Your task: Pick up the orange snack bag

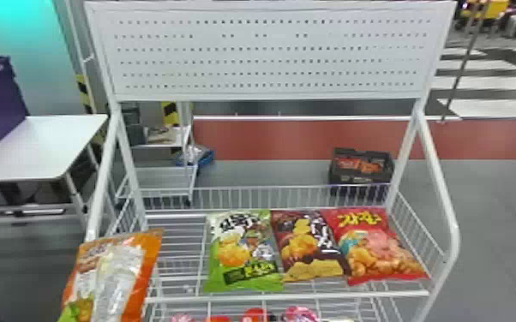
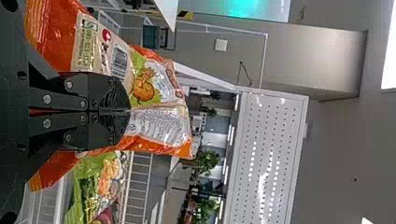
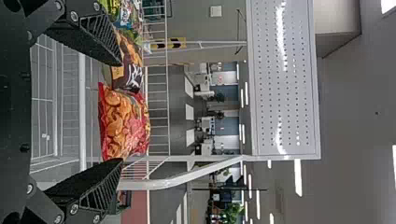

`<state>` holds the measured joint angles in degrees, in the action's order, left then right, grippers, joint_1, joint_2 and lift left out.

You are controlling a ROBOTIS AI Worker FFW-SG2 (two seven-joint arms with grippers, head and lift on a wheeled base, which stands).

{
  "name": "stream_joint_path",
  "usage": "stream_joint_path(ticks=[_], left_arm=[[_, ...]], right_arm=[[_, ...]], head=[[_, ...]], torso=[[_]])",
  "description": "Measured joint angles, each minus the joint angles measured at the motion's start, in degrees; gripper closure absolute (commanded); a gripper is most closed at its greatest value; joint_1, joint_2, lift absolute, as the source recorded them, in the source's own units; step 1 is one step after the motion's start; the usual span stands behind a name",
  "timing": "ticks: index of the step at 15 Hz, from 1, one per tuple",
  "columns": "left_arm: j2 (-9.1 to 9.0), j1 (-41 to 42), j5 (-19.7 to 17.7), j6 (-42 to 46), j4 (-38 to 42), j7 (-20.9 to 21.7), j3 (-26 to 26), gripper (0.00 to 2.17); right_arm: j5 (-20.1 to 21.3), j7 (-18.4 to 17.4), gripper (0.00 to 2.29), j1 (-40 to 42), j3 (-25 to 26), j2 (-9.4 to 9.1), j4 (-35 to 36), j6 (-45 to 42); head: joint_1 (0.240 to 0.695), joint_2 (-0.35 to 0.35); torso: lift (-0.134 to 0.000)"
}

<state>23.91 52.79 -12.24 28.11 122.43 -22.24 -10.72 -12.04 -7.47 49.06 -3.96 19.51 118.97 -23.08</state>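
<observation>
On my left, I have the gripper (image 2: 130, 111) drawn together, its fingertips meeting on the orange snack bag (image 1: 113, 274) and pinching a fold of it. The bag hangs in that grip at the rack's (image 1: 287, 296) left front, tilted, its near side creased around the fingers. My right gripper (image 3: 122, 112) faces the rack from the front with its fingers spread wide and nothing between them; the red bag (image 1: 377, 246) lies farther off, beyond the gap.

Plenty is hard for me to see here. The orange bag's lower end runs out of the head view, and the bag covers part of the rack's left side frame. In the left wrist view, my own fingers hide the middle of the bag (they make a better curtain than I'd like). One right finger partly blocks the green bag (image 1: 244, 252) in its wrist view. On the rack's upper shelf, the green bag is nearest the orange one, the brown bag (image 1: 306, 248) sits in the middle, and the red bag is at the right. Below them, small packets (image 1: 298, 314) on the rack are cut off, and I can't tell what they are.
</observation>
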Motion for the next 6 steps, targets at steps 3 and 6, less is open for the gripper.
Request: stream_joint_path(ticks=[3, 6], left_arm=[[0.0, 0.26, 0.08, 0.38, -0.03, 0.01, 0.06, 1.26], [0.0, 0.38, 0.12, 0.57, -0.15, 0.01, 0.15, 1.26]], right_arm=[[0.0, 0.0, 0.17, 0.13, 0.0, 0.08, 0.11, -0.31], [0.0, 0.0, 0.17, 0.15, 0.0, 0.09, 0.16, -0.33]], head=[[0.499, 0.0], [0.499, 0.0]], torso=[[0.0], [0.0]])
